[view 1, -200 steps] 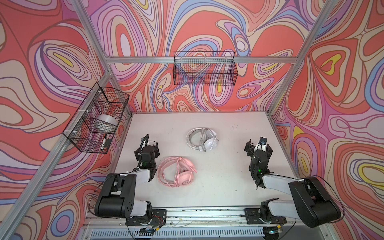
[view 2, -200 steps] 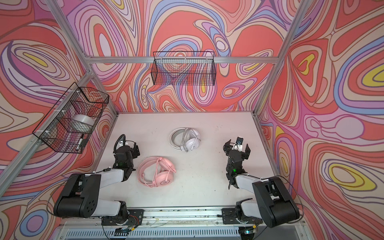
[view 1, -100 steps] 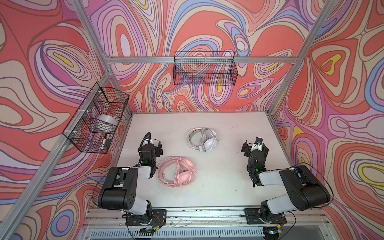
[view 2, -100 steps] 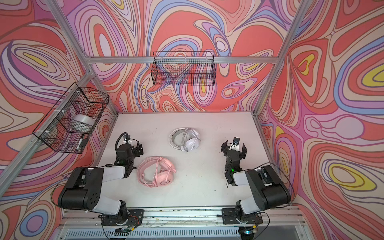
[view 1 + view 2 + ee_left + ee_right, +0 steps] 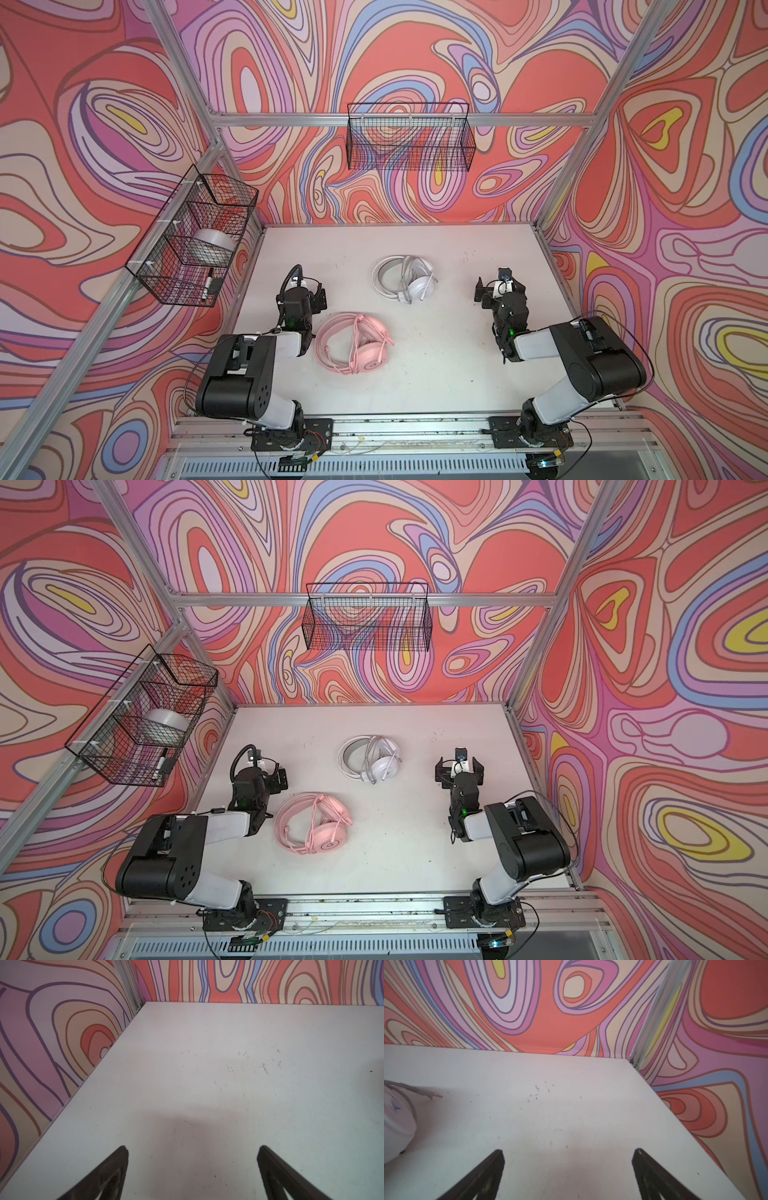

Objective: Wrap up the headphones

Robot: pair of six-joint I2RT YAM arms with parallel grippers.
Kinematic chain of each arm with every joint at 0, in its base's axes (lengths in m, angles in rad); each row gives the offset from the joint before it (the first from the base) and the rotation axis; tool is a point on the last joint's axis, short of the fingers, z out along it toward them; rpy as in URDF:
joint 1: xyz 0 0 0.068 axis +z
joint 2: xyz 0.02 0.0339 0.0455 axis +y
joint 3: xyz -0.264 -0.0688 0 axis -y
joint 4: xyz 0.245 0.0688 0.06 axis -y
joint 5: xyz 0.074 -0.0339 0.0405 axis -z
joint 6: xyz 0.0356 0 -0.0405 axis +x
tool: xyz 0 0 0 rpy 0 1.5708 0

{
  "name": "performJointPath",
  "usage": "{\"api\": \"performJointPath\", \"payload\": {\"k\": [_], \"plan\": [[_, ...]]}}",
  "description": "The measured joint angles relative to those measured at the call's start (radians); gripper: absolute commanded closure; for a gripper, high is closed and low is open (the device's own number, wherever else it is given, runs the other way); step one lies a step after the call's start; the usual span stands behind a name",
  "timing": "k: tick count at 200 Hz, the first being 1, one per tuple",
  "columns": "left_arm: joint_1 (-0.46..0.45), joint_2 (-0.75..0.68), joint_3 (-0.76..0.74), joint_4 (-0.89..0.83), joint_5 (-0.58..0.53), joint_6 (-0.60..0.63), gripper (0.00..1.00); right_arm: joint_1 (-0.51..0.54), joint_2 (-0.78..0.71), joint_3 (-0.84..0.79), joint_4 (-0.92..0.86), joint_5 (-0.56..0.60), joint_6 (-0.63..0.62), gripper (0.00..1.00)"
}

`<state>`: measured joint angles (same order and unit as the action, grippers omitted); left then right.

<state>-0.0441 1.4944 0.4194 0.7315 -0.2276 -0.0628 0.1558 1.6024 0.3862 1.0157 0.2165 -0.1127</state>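
Two headphone sets on the table, both grippers empty and spread

Pink headphones [image 5: 354, 347] lie just beside the left gripper [image 5: 192, 1153]; white headphones [image 5: 405, 276] sit well off from the right gripper [image 5: 568, 1156]. Both look cord-wound. Probably light: stiff bands, limp slippery cords; best held by the band.

One headphones [image 5: 405, 279] lies behind the other headphones [image 5: 353, 344].

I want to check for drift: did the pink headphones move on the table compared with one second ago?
No. The pink headphones lie at the same spot on the table in both top views, with neither gripper touching them.
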Motion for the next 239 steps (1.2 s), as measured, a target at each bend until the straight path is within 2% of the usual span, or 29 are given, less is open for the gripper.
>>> {"api": "performJointPath", "payload": {"k": [55,89,129,180,217,239], "plan": [[0.0,0.0,0.0,0.0,0.0,0.0,0.0,-0.091,0.0,0.091,-0.142,-0.224,0.008,0.02],[0.0,0.0,0.0,0.0,0.0,0.0,0.0,-0.15,0.071,0.058,-0.041,-0.258,0.06,0.01],[0.0,0.001,0.0,0.002,0.0,0.0,0.0,-0.155,0.109,0.07,-0.074,-0.201,0.108,0.02],[0.0,0.002,0.0,0.003,0.0,0.0,0.0,-0.143,0.109,0.07,-0.039,-0.017,0.163,0.02],[0.0,0.002,-0.002,0.011,0.011,0.003,0.0,-0.141,0.109,0.07,-0.034,0.022,0.174,0.02],[0.0,0.027,-0.035,0.097,0.038,0.015,0.0,-0.141,0.109,0.07,-0.029,0.03,0.177,0.02]]}}
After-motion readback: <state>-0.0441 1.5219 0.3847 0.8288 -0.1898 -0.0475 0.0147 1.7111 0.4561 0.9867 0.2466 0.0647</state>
